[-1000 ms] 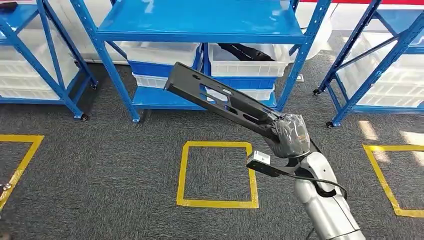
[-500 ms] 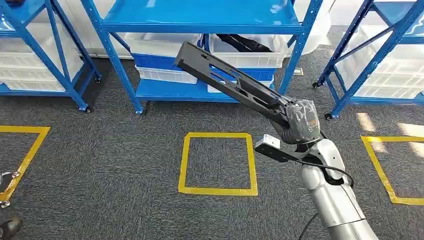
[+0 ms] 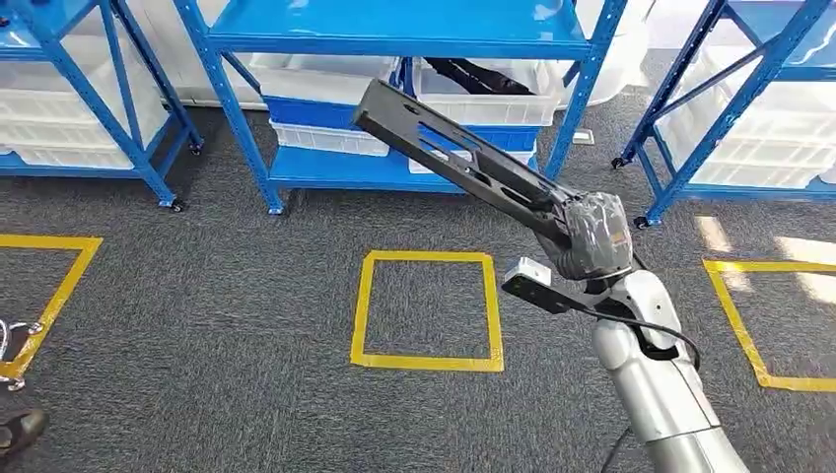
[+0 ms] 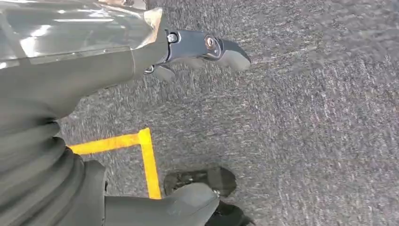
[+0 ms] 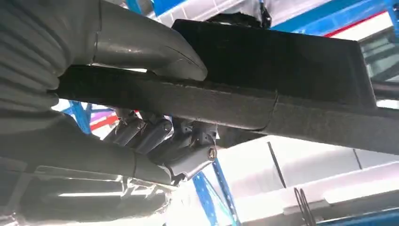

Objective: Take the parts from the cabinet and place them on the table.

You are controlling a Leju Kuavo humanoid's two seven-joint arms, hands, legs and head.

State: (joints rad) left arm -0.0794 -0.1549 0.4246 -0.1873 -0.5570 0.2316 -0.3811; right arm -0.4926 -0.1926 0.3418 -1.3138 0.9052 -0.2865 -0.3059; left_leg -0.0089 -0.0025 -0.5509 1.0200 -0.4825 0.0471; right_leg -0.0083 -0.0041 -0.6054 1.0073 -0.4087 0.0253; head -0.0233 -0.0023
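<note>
Grey carpet [image 3: 246, 296] beneath right hand [image 3: 592, 236] gripping black part [image 3: 463, 163].

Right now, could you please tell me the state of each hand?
Left hand: holding nothing, fingers apart over the carpet.
Right hand: gripping the long black part.

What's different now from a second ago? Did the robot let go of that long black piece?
No. The right hand still grips the long black part by one end. The whole picture has shifted, shelves and yellow floor square alike, so the camera moved rather than the things. The part's free end still points toward the blue shelf.
</note>
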